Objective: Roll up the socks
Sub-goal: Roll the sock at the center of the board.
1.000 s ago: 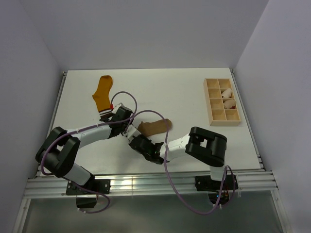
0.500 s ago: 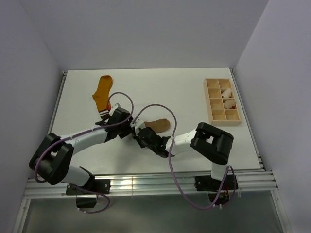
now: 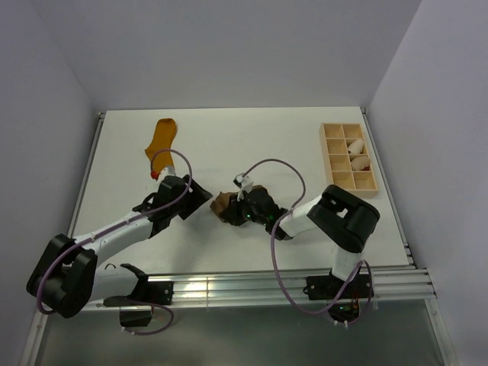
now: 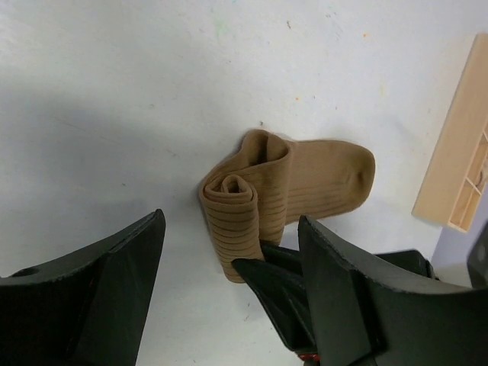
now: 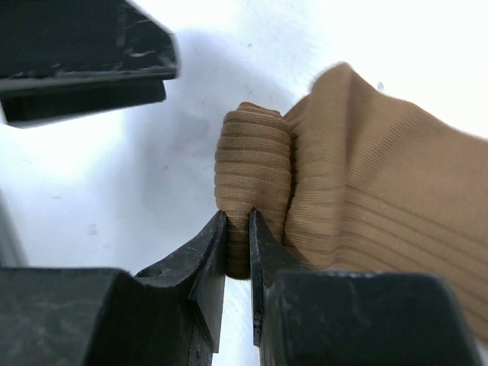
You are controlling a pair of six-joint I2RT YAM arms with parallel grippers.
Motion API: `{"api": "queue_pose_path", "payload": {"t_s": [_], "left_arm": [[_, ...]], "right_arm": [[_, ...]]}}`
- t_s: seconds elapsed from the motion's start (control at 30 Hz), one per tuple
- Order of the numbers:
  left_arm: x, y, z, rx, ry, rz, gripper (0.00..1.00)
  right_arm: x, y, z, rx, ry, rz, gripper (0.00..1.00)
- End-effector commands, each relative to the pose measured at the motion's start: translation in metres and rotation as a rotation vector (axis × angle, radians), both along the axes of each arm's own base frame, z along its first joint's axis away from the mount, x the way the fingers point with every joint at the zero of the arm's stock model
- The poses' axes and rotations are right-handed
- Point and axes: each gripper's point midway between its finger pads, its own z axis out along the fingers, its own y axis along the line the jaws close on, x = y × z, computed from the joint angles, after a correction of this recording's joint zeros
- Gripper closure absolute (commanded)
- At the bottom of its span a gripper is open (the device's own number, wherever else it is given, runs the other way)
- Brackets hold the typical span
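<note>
Right fingers (image 5: 207, 252) are pinched tight on the bunched end of the tan-brown ribbed fabric sock (image 5: 358, 175), with a fold of the fabric caught between the two tips. That's the hold that would let the wrist turn the fold over itself. Left fingers (image 4: 114, 290) are spread wide with nothing in them, hovering near the fold on its open side. My read is they're there to pin the fabric if it slips.

The sock lies near the middle of the white bench (image 3: 290, 137), just ahead of both arms. One end is loosely folded and bunched, the other lies flat on the bench. So the roll is barely started, and that flat stretch wants winding in next. The risk, I'd say, is the fold springing loose if the pinch eases.

Further back on the left, the mustard-orange fabric sock (image 3: 162, 139) lies flat, well apart and not yet rolled. Far right, the pale wooden compartment tray (image 3: 343, 181) holds small cream-white rolled bundles (image 3: 357, 146) in some cells, likely the home for finished rolls.
</note>
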Motion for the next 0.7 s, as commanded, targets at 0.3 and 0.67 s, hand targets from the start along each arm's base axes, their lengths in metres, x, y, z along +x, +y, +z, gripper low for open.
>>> {"api": "queue_pose_path", "payload": {"t_s": [0.3,0.67], "left_arm": [[0.001,-0.034,-0.001,-0.136,-0.056,-0.138,0.26],[-0.008,-0.049,-0.023,-0.135,-0.009,-0.190,0.31]], "right_arm": [[-0.020,-0.018,0.002,0.481,0.439,-0.031,1.00],[-0.012,-0.028,0.000,0.585,0.530,-0.066,1.00]]}}
